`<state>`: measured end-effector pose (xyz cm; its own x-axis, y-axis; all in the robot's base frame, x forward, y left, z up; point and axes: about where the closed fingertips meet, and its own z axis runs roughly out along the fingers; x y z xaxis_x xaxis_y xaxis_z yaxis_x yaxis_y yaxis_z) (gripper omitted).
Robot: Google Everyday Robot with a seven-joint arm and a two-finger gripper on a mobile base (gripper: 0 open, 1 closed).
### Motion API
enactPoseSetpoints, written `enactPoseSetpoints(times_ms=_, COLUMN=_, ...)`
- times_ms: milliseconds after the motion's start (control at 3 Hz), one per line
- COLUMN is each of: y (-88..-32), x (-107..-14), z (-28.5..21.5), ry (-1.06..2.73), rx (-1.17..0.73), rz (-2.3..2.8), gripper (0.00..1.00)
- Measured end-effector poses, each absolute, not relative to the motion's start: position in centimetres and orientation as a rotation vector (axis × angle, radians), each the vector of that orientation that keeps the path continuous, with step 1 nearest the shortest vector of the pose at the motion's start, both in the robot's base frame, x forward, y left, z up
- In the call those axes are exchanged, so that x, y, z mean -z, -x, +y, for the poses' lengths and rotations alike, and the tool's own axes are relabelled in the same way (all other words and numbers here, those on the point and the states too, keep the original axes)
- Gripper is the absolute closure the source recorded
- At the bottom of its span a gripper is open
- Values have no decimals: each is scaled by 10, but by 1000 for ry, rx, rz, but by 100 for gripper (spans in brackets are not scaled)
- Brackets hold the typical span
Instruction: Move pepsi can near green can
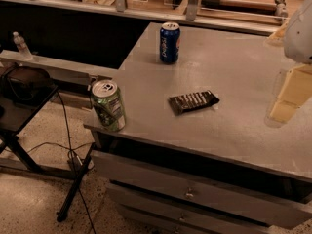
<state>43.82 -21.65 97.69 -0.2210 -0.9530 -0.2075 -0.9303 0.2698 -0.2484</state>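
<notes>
The pepsi can [169, 43], dark blue with white lettering and a silver top, stands upright near the far left part of the grey table [234, 130]. The green can [108, 105] stands upright at the table's near left corner, close to the edge. The two cans are well apart. My gripper [288, 95] shows as pale yellowish parts under a white arm housing at the right edge of the view. It hovers above the table's right side, far from both cans, and it holds nothing that I can see.
A dark snack bar wrapper [193, 102] lies flat on the table between the cans and the gripper. Drawers [190, 194] run under the table front. A black stand [24, 89] with cables sits on the floor to the left. A small bottle [20, 44] stands on a left ledge.
</notes>
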Motion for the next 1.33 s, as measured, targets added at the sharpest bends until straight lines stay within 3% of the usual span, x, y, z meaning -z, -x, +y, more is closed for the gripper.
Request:
enactPoseSetpoints(times_ms=333, y=-438, x=-977, z=-216, ry=1723, rx=101, rz=2230, gripper=0)
enactPoseSetpoints(times_ms=1333, y=-568, x=-979, z=-135, ry=1515, rx=86, rz=2023, gripper=0)
